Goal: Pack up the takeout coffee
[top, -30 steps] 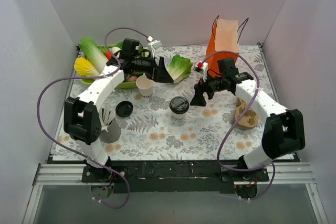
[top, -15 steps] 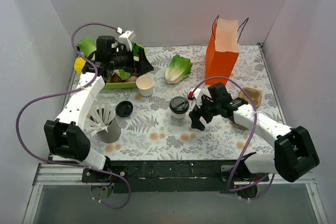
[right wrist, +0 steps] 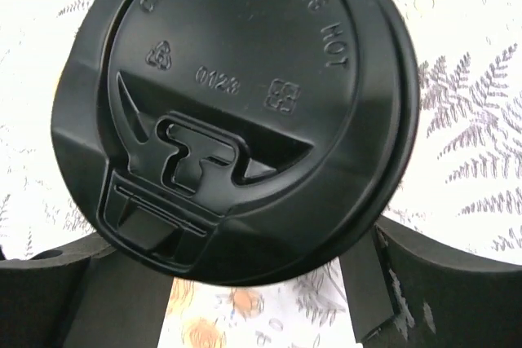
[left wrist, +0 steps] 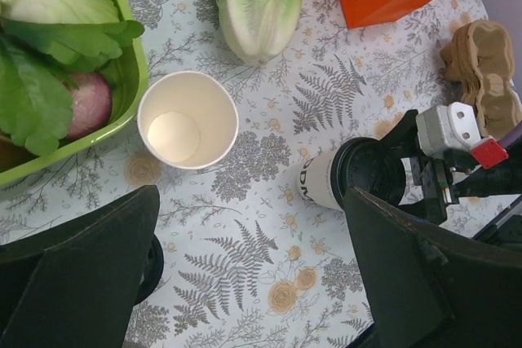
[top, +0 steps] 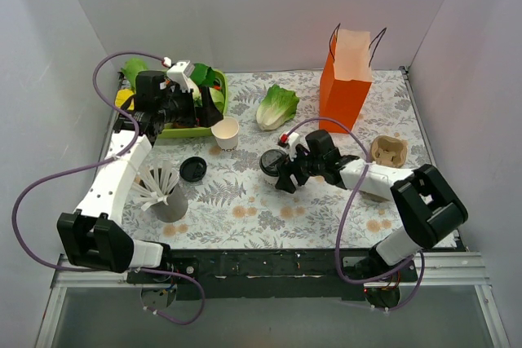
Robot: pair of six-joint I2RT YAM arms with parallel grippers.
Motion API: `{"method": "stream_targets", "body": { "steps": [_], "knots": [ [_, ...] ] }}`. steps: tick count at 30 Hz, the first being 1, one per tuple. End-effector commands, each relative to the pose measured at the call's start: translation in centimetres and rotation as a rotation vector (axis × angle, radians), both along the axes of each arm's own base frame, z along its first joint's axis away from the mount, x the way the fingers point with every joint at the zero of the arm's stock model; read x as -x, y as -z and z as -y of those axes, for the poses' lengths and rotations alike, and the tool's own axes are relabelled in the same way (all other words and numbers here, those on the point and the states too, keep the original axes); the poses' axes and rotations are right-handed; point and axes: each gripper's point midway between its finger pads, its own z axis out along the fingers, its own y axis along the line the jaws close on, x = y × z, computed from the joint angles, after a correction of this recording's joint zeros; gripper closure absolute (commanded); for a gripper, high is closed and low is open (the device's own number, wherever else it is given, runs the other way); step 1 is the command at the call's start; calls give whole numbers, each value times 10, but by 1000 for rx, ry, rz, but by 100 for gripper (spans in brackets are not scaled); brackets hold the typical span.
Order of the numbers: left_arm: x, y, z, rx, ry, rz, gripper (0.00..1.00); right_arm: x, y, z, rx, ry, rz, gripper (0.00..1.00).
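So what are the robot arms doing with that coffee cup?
The right gripper has its fingers either side of the lidded coffee cup in the middle of the table; whether it's squeezing yet, I can't tell. The left gripper hangs open near the green tray, holding nothing. The orange bag stands at the back.

White takeout coffee (left wrist: 318, 185) w/ blk lid (right wrist: 245, 103), orange bag (top: 345, 94), grey fern-print table cover (top: 236, 193).

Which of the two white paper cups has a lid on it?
The cup at the right gripper: a black lid covers it. The other cup, beside the green tray, shows a bare open rim and is empty.
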Motion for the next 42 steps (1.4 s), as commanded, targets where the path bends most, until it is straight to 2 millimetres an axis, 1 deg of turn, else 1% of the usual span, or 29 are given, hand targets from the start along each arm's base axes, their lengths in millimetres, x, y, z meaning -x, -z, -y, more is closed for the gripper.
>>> {"method": "stream_targets", "body": {
  "steps": [1,3,5,6,7,8,9,10,11,12,15,17,18,20,23,24,25,26,28,31,36,39,40,41,42],
  "knots": [
    [13,-9,-18,-20,-54,22,2,-36,-23,-30,-112,26,123,23],
    [16,-8,-22,-20,-64,15,2,-44,-19,-34,-117,40,134,23],
    [17,-6,-25,-14,-71,7,2,-57,-24,-40,-133,60,163,23],
    [17,-8,-26,-9,-72,9,2,-62,-20,-42,-129,74,152,23],
    [17,-7,-27,-7,-76,6,2,-68,-21,-42,-130,91,155,23],
    [17,-8,-29,-7,-83,6,2,-77,-28,-47,-143,107,166,22],
    [16,-7,-30,-9,-86,5,2,-84,-23,-47,-135,124,158,22],
    [16,-6,-32,-13,-91,3,2,-90,-24,-47,-152,161,132,21],
    [15,-6,-33,-12,-94,5,2,-100,-32,-50,-167,178,143,21],
    [15,-4,-34,-14,-96,1,2,-103,-27,-51,-162,186,131,21],
    [14,-2,-35,-5,-100,-8,2,-119,-27,-55,-153,217,135,20],
    [12,0,-36,4,-104,-18,2,-124,-24,-55,-148,240,130,18],
    [11,1,-37,9,-111,-23,2,-125,-18,-55,-141,250,122,18],
    [10,1,-38,16,-111,-29,2,-124,-13,-54,-139,251,108,17],
    [10,1,-42,21,-116,-26,2,-116,-5,-51,-133,239,87,17],
    [10,0,-42,26,-119,-25,2,-113,-7,-51,-136,233,89,18],
    [10,1,-43,31,-120,-27,2,-109,-2,-49,-130,228,81,18],
    [8,1,-47,35,-131,-29,2,-108,-3,-48,-133,227,87,19],
    [8,0,-47,53,-125,-35,2,-105,-3,-46,-138,221,95,20],
    [7,-2,-39,83,-79,-38,2,-104,-5,-46,-142,215,107,23],
    [3,3,-29,119,-20,-62,2,-103,-7,-48,-154,196,108,26],
    [1,0,-27,120,3,-55,2,-94,-21,-52,-173,142,107,28],
    [-1,2,-27,118,1,-58,2,-87,-27,-55,-190,112,97,27],
    [-2,3,-28,113,-3,-55,2,-85,-39,-56,-213,106,96,24],
    [-4,2,-28,114,-3,-52,2,-82,-44,-57,-222,100,82,20]
  ]
}}
